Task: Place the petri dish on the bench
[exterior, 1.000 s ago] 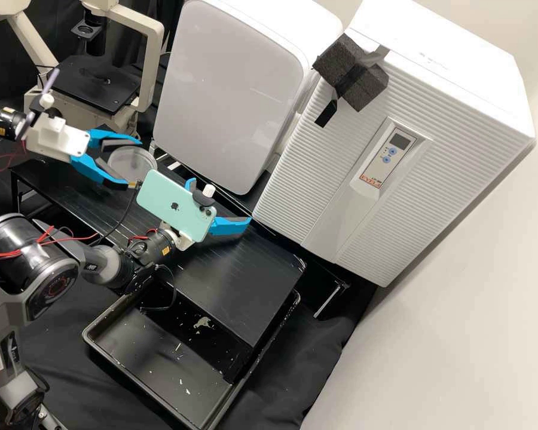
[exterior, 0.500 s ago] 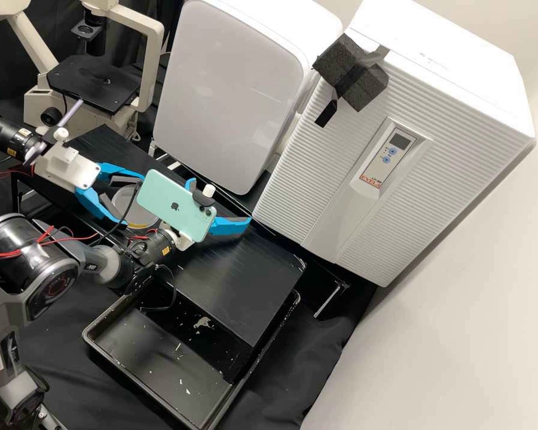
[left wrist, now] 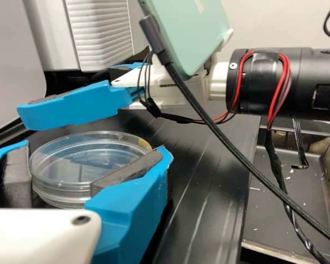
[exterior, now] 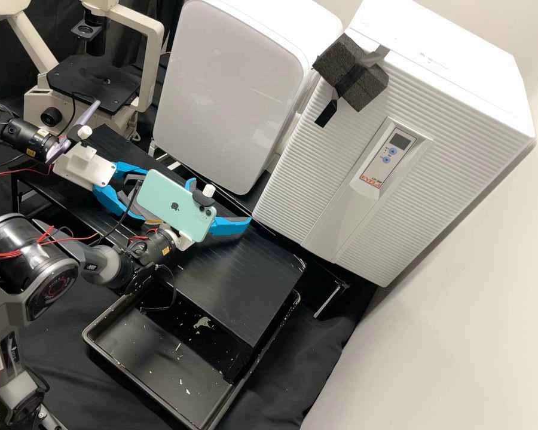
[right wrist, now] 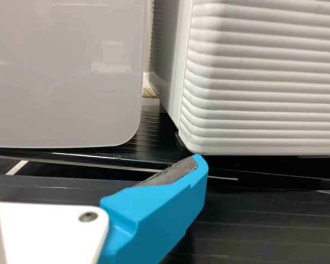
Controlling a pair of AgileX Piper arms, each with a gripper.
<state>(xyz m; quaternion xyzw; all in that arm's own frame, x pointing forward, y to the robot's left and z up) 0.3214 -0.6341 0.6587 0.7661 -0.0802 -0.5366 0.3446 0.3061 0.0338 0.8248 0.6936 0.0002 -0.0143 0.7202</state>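
In the high view my left gripper (exterior: 109,197) is at the upper arm, partly behind the phone on the other arm. The left wrist view shows the clear round petri dish (left wrist: 88,159) between the grey pads of my left gripper (left wrist: 93,151), which is shut on its sides. The dish lies about level; its height over the black bench (exterior: 245,280) is hard to judge. My right gripper (exterior: 221,200) stands open over the bench, empty, its fingers wide apart. In the right wrist view, my right gripper (right wrist: 93,157) faces the white appliances.
The green phone (exterior: 176,206) rides on the right arm, close beside the left gripper, with a dark cable (left wrist: 236,154) hanging from it. Two white appliances (exterior: 233,89) line the back. A microscope (exterior: 95,83) stands at back left, a black tray (exterior: 161,370) in front.
My left gripper has moved right and toward the front of the high view with the petri dish, coming partly behind the phone. The right arm has stayed still.
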